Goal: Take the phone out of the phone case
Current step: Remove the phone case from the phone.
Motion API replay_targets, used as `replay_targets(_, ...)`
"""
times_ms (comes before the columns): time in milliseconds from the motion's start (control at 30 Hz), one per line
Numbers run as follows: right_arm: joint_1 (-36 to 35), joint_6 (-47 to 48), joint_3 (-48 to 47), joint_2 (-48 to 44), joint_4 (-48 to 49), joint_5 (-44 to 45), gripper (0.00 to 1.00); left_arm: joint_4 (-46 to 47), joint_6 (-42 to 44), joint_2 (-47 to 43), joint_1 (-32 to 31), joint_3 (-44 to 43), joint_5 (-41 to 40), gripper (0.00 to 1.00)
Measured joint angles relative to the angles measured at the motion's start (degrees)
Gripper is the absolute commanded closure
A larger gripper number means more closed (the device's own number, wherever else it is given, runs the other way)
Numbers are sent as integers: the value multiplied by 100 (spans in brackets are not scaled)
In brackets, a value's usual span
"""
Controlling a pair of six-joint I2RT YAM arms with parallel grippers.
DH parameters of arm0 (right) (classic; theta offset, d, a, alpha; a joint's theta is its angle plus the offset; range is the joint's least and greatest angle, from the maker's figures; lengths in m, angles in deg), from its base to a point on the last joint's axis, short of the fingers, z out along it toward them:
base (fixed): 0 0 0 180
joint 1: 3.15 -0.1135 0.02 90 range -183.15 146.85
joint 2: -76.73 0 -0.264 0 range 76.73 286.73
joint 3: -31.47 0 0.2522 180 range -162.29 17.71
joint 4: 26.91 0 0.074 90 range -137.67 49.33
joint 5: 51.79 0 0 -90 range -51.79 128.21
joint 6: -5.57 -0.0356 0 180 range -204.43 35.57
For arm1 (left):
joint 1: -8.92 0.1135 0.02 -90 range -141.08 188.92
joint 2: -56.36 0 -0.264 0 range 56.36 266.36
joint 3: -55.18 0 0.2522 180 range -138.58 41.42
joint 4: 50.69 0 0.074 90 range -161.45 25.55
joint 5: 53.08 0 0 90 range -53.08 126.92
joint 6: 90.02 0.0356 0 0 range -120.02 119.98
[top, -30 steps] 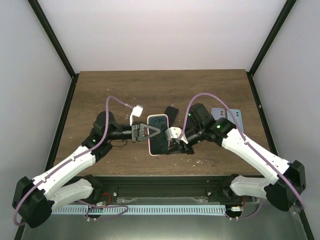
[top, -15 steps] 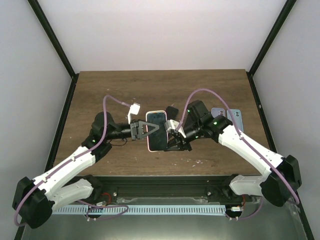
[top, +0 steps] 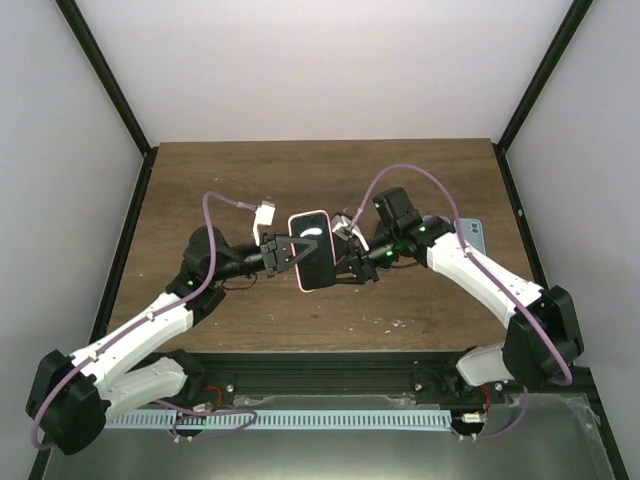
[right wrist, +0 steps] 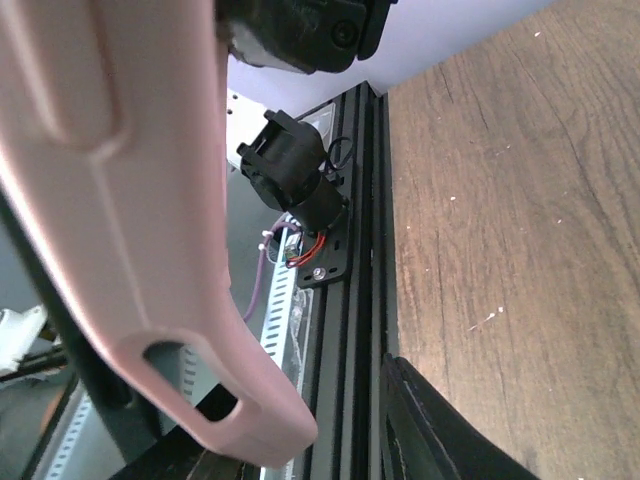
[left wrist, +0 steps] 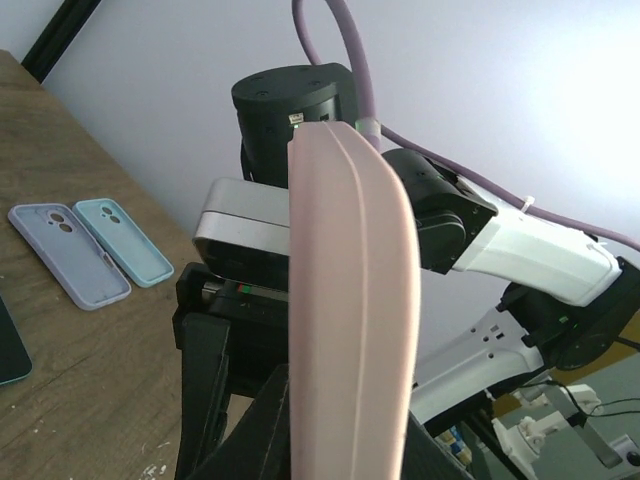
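Observation:
The phone [top: 314,258], dark screen up, sits in its pink phone case [top: 308,215] and is held above the table. My left gripper [top: 285,256] is shut on the case's left edge; in the left wrist view the pink case [left wrist: 350,300] stands edge-on between the black fingers [left wrist: 205,400]. My right gripper [top: 346,264] is at the case's right edge with its jaws apart. In the right wrist view the pink case [right wrist: 130,200] fills the left side, and one black finger [right wrist: 440,440] stands clear of it; the other finger is hidden.
A lilac case [left wrist: 68,255] and a light blue case [left wrist: 124,243] lie side by side on the wooden table [top: 200,190], the blue one [top: 474,236] beside my right forearm. A dark phone's corner [left wrist: 8,345] lies nearer. The table's front rail [right wrist: 350,300] is close.
The phone in its case has shifted toward the back of the table, still in my left gripper. My right gripper followed along its right edge and spread its jaws.

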Motion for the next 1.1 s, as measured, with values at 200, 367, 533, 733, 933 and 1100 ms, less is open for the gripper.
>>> replay_targets(200, 146, -365, 0, 107, 0, -271, 64, 240, 48, 146, -70, 70, -96, 100)
replay_targets(367, 317, -533, -175, 164, -4, -577, 58, 376, 140, 149, -142, 68, -269, 100)
replay_targets(533, 365, -697, -313, 184, 98, -977, 54, 597, 151, 168, -238, 68, -260, 100)
replay_targets(733, 439, -601, -385, 280, 125, -1403, 57, 817, 120, 302, -315, 42, -234, 100)
replay_targets(933, 450, -614, -385, 192, 197, -1469, 80, 890, 116, 374, -330, 24, -275, 100)
replay_targets(1100, 457, -1110, -350, -83, 494, -1355, 99, 857, 131, 372, -319, -28, -472, 93)
